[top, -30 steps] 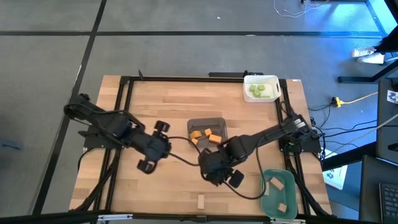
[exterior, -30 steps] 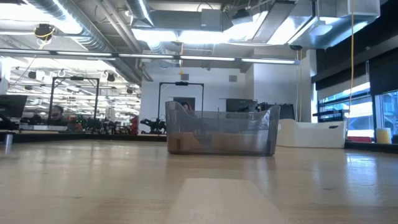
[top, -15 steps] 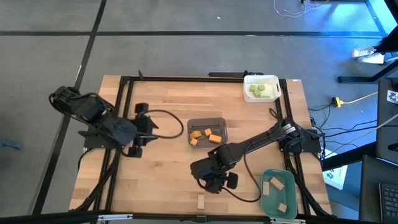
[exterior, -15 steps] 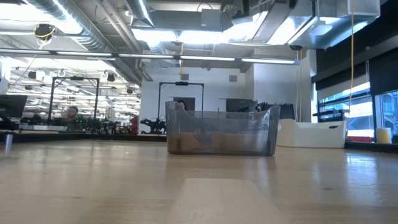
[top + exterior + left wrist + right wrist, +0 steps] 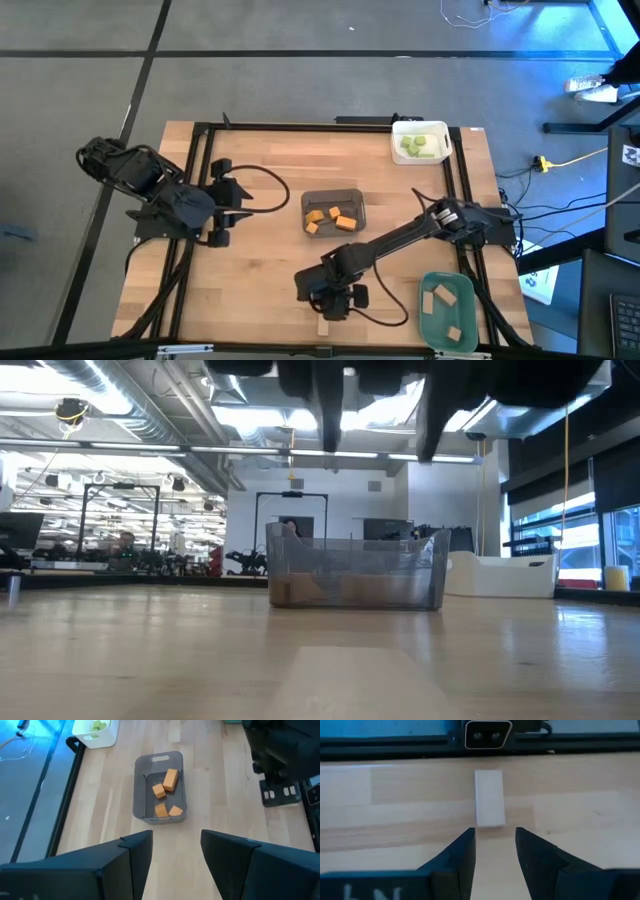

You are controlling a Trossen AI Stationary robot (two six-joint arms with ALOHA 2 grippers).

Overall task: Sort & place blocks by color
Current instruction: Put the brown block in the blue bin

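While the right arm reaches in over the near part of the table, the right gripper hangs just above the last loose block, a tan bar lying flat on the wood near the front frame, well in front of the grey tray. Its fingers stand apart, a gap slightly wider than the bar, empty. Judgement: the bar lies just ahead of the fingertips, long axis in line with them, so the gripper should advance until the bar sits between the fingers, descend, then close across the narrow width; a grip near the bar's end might let it pivot.

Left gripper waits left of the grey tray, fingers open, empty.

Containers, relative to the grey tray: the tray itself holds four orange blocks. The green tray, to its right and nearer the front edge, holds tan blocks. The white tray, at the far right corner, holds light green blocks.
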